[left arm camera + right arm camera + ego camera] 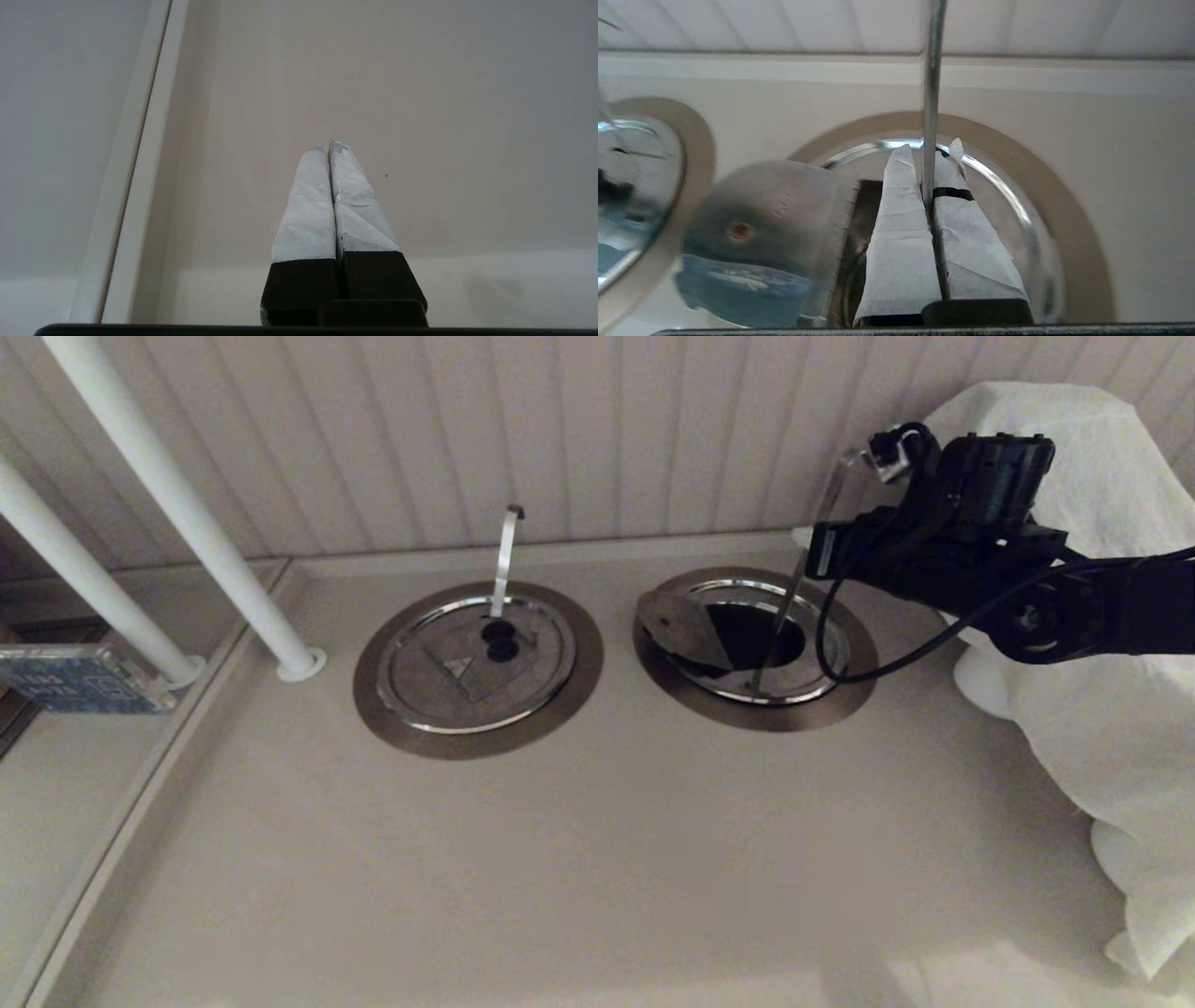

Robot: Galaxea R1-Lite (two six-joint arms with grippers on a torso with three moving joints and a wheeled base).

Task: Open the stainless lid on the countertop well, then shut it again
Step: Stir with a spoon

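Right gripper (927, 186) is pinched tight on the thin steel strip (930, 93) above the right-hand well (747, 635). The strip runs up between the taped fingers (901, 224). The lid (684, 630) is swung off to the left, part over the bronze ring (845, 695), and the dark hole is showing. So the open half looks done; closing is what's left, I'd say.

Handling:
- Lid looks like thin polished steel: rigid, fairly light, slick.
- Its underside shows a small rusty centre spot, so a knob grip isn't available from this side.
- The strip is the sensible hold. It's narrow and smooth, so it could slip or twist between the pads if pulled sideways. It may flex a bit.
- Steel on steel: it'll clank if let go early.

Left gripper (327, 144) is parked over bare counter (420, 116), fingers pressed together, holding nothing.

Count:
- Two wells, two lids, two strips.
- The left lid (476, 663) is seated flat, with a black knob (499, 639) and an upright strip (504, 560).
- Two white poles (177, 504) at far left.
- One white cloth-covered lump (1102, 728) on the right.
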